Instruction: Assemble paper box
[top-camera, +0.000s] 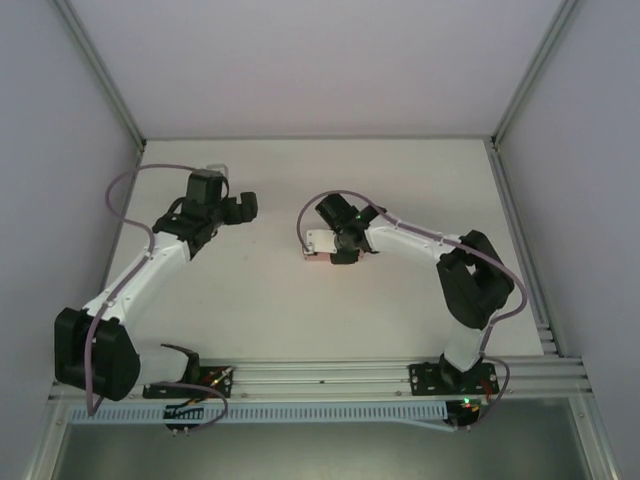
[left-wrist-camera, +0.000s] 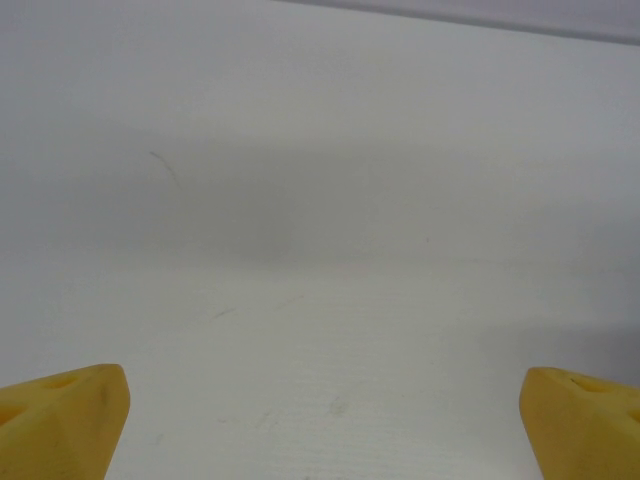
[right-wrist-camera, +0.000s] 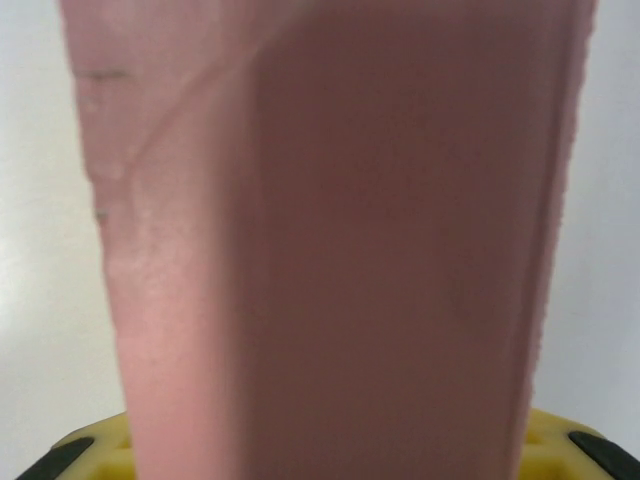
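The pink paper box (top-camera: 317, 244) lies near the middle of the white table (top-camera: 290, 310), folded into a small block. My right gripper (top-camera: 336, 246) sits on its right end. In the right wrist view the paper box (right-wrist-camera: 330, 230) rises between the jaws, and a yellow finger (right-wrist-camera: 92, 442) sits tight against each side, so the gripper (right-wrist-camera: 330, 445) is shut on it. My left gripper (top-camera: 246, 208) hovers at the back left, well apart from the box. Its yellow fingers (left-wrist-camera: 70, 412) stand wide open over bare table, and the gripper (left-wrist-camera: 325, 425) holds nothing.
Grey walls and aluminium posts (top-camera: 515, 110) enclose the table on three sides. A rail (top-camera: 330, 375) carrying both arm bases runs along the near edge. Purple cables (top-camera: 120, 190) loop off each arm.
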